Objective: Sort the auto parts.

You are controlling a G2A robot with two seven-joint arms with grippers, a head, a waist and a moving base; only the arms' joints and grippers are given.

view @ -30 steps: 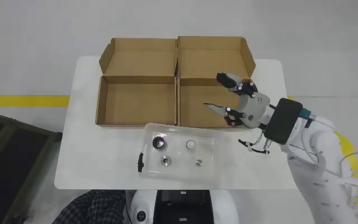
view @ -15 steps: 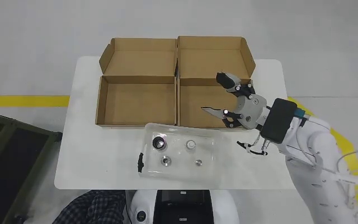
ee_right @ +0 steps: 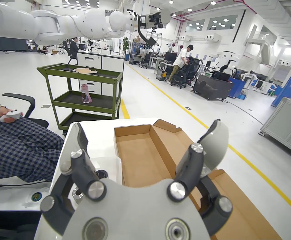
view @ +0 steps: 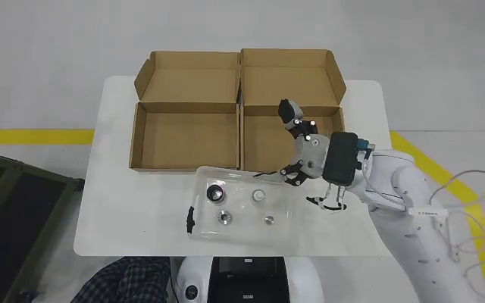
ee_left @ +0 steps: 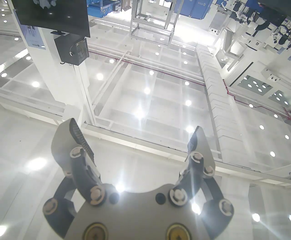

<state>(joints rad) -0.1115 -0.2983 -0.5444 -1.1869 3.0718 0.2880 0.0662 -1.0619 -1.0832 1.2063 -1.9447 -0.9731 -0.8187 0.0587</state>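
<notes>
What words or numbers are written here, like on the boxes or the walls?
No text here can be read.
Cardboard boxes: no print on them.
Clear tray: no print on it.
Wall poster: letters too small to read.
Blue panel: white letters too blurred to read.

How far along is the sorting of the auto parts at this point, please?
Done: nothing visibly; the left box and right box both look empty. In hand: nothing; the right hand is open over the right box's near edge beside the clear tray, and the left hand is open, pointing at the ceiling. Left: all four parts in the tray.
</notes>
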